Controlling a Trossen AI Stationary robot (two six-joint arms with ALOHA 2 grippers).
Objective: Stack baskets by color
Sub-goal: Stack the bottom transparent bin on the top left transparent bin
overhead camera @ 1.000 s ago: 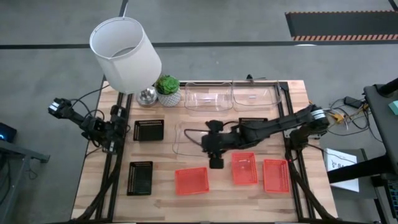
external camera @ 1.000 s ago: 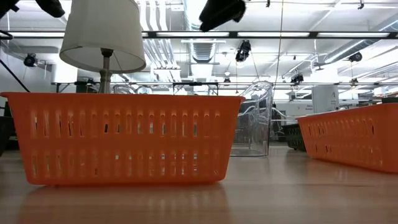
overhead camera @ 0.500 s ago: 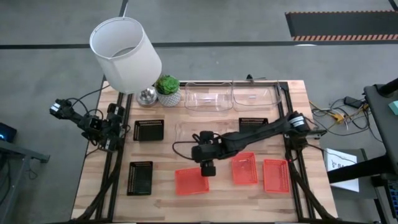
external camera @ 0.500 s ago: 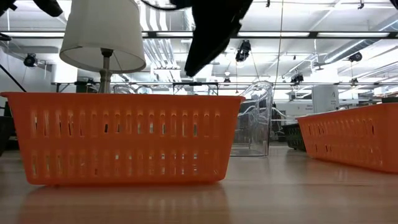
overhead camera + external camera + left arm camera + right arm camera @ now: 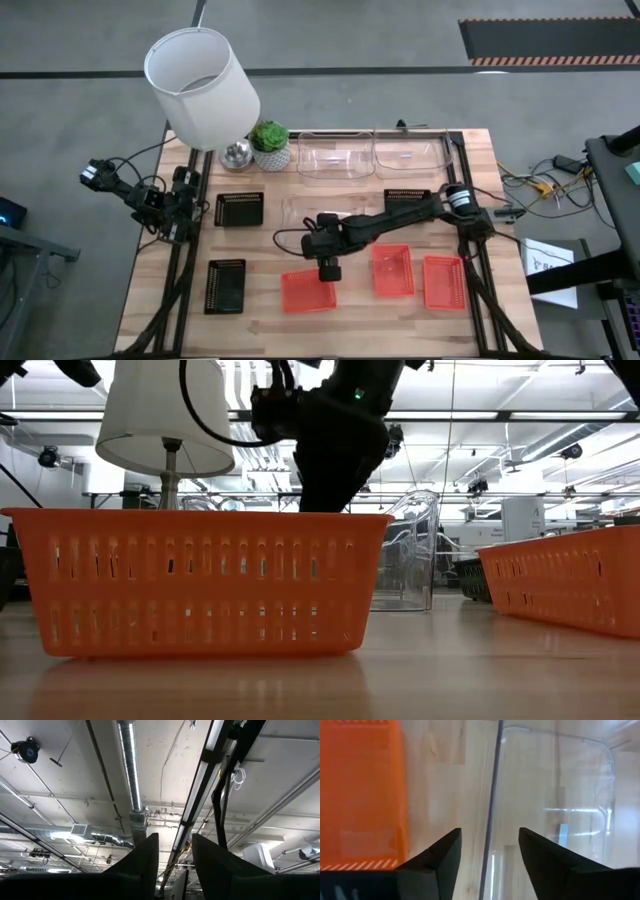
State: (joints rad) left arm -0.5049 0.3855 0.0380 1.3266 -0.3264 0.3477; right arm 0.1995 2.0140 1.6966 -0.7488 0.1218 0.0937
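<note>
High view — right gripper [image 5: 329,271], fingers wide, drops toward clear basket [image 5: 305,222] rim beside red-orange basket [image 5: 307,291] — next, clamp rim; left fingers part-open.

Three red-orange baskets [image 5: 308,290], black perforated baskets [image 5: 240,209], white lampshade [image 5: 201,87]

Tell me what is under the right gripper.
Under the open right gripper lies bare wooden table and the rim of a clear basket, with an orange basket beside. The clear basket's near end is hidden.
</note>
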